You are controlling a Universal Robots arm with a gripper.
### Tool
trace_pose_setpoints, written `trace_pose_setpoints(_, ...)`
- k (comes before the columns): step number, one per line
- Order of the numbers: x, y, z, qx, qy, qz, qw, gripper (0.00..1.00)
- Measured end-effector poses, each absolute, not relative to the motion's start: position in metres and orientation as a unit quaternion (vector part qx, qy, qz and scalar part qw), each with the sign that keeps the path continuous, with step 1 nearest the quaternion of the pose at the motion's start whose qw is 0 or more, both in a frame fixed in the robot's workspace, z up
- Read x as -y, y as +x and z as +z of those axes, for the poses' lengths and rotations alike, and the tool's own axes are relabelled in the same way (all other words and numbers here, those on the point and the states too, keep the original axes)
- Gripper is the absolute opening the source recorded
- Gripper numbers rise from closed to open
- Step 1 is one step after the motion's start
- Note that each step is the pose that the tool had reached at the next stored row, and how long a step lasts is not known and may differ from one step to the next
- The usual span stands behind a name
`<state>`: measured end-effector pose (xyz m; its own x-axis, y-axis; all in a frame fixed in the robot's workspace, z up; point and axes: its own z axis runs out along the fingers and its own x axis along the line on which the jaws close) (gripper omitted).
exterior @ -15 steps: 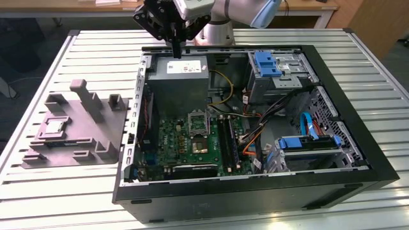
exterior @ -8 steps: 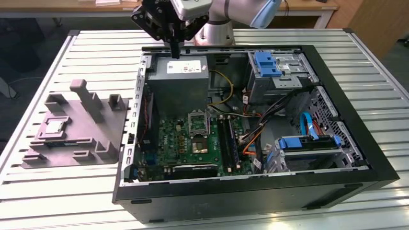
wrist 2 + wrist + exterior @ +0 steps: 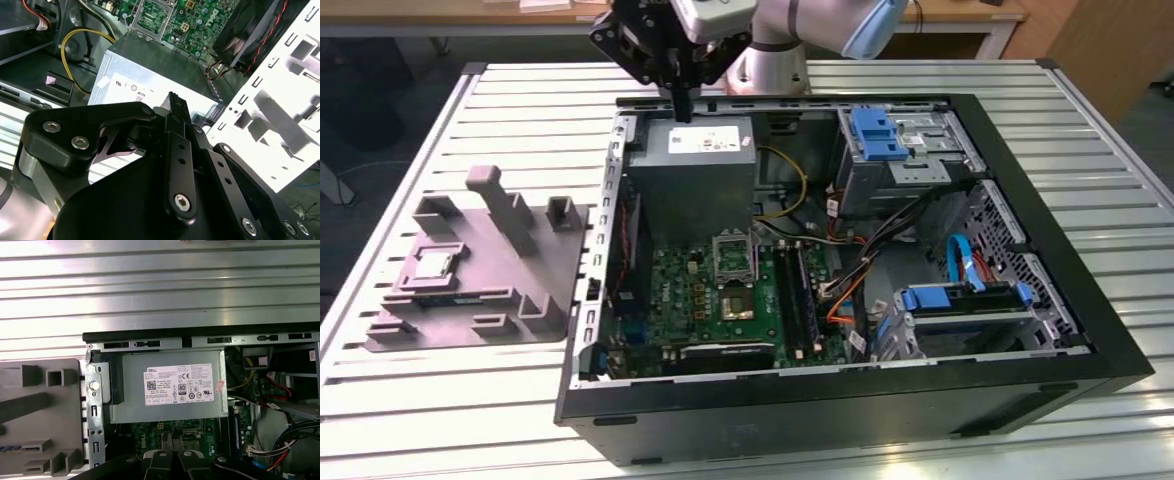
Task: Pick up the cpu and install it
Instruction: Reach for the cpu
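One silver slatted metal table point(image 3: 440, 100) carries everything in front of you. The black open-sided computer case point(image 3: 854, 410) lies on it, taking up the centre and the exterior view's right. Inside the case, the grey box-shaped power supply point(image 3: 700, 175) sits in the upper middle of the frame, with the green motherboard point(image 3: 687, 290) below it. At the exterior view's left, just beside the case, stands the grey plastic block fixture with upright pegs point(image 3: 467, 310). On the board, just below the power supply, you can see the dark metal-framed square socket point(image 3: 734, 255). Your black gripper point(image 3: 680, 110) hangs at the top of the frame, over the case's far edge and the power supply. Its fingers are pressed together with nothing between them. The cpu point(image 3: 432, 264), a small flat square chip with a pale silver-grey top, rests in a recess on the fixture's left part, well apart from the gripper.
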<state>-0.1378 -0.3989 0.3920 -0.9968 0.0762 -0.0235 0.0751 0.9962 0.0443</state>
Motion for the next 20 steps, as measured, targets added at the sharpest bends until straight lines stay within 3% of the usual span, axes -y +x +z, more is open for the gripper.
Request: trace_pose_setpoints(20, 0.3989, -0.1460, 0.3894, -0.999, 0.038, 0.022, 0.012, 0.11)
